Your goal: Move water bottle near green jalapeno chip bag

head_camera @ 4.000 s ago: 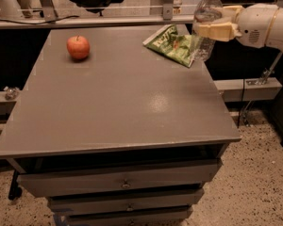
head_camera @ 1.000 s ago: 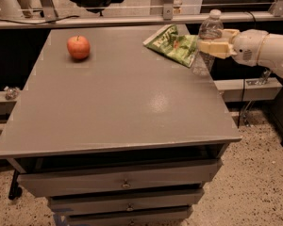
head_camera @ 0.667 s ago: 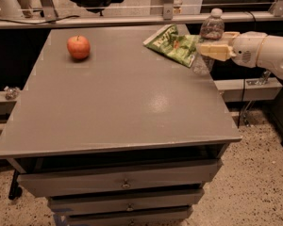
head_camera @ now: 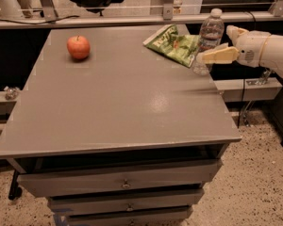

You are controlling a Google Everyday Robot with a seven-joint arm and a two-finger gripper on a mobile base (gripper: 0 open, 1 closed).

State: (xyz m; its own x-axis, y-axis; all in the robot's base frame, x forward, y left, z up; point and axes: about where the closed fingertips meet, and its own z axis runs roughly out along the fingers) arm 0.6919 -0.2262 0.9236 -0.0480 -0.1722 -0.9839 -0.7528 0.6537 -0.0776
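1. The chip bag [head_camera: 173, 44], green and wrinkled with white and yellow print, lies flat on the grey table [head_camera: 122, 102] close to its far right corner.
2. The water bottle [head_camera: 208, 36] stands just to the right of the chip bag, touching or all but touching the bag's right end. It is nearly upright, with its white cap leaning a little away from the bag. Its base sits at the table's right edge.
3. The gripper [head_camera: 215, 44] is on the far side of the bottle from the chip bag, at about the bottle's mid-height. It reaches in sideways from the right on a white arm [head_camera: 269, 48].
4. The fingers [head_camera: 219, 55] are open at the bottle. One tan finger lies across the front of its lower half, pointing toward the chip bag. The tip of the other shows just past the bottle's right side, higher up. They hold nothing.
5. A red apple [head_camera: 79, 47] sits well to the left of the chip bag, near the far left corner of the table and about level with the bag.
6. The stretch of table in front of the chip bag, toward the camera, shows a soft patch of reflected light.
7. Below the front edge, well away from the chip bag, a stack of grey drawers [head_camera: 125, 183] with small knobs is shut.
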